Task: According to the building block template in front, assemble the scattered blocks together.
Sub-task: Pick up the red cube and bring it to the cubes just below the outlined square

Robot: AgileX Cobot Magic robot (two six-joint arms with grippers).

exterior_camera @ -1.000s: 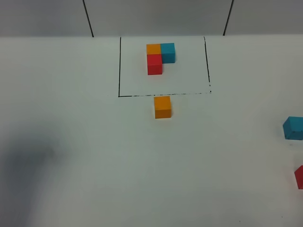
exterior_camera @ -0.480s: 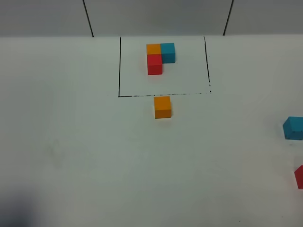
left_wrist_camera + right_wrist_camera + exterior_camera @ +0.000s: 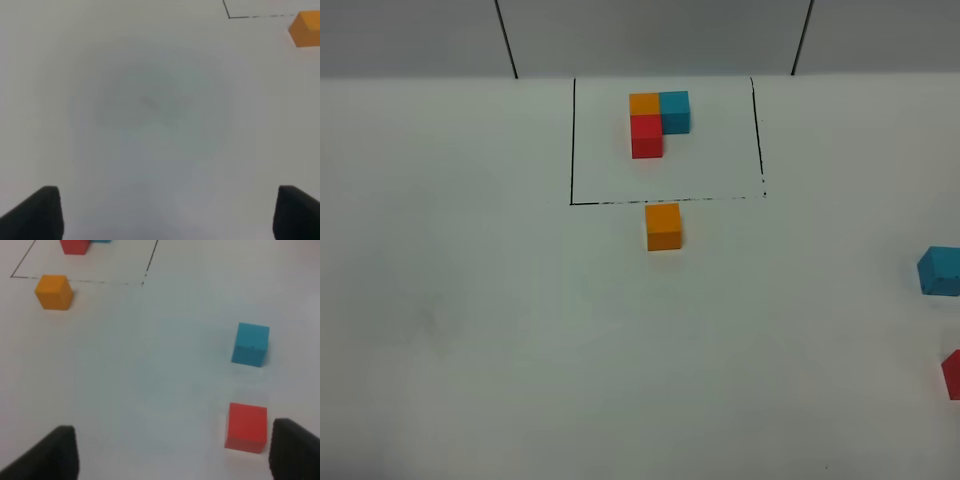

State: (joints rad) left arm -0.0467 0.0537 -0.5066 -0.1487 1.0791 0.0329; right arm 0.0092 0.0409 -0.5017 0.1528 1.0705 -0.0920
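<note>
The template (image 3: 658, 120), an L of joined orange, cyan-blue and red cubes, sits inside a thin black outline (image 3: 572, 150) at the back of the table. A loose orange cube (image 3: 663, 226) lies just in front of the outline; it also shows in the left wrist view (image 3: 305, 28) and the right wrist view (image 3: 53, 291). A loose cyan-blue cube (image 3: 940, 270) and a loose red cube (image 3: 952, 373) lie at the right edge, also in the right wrist view: cyan-blue (image 3: 250, 344), red (image 3: 246, 427). My left gripper (image 3: 167, 212) and right gripper (image 3: 172, 452) are open and empty; neither shows in the exterior view.
The white table (image 3: 520, 330) ends at a grey wall at the back. Two dark lines run up the wall behind the template. The template's red cube (image 3: 75, 246) shows at the edge of the right wrist view.
A dark shadow on the table's front left has shrunk and gone from the exterior view. The cubes have not moved.
</note>
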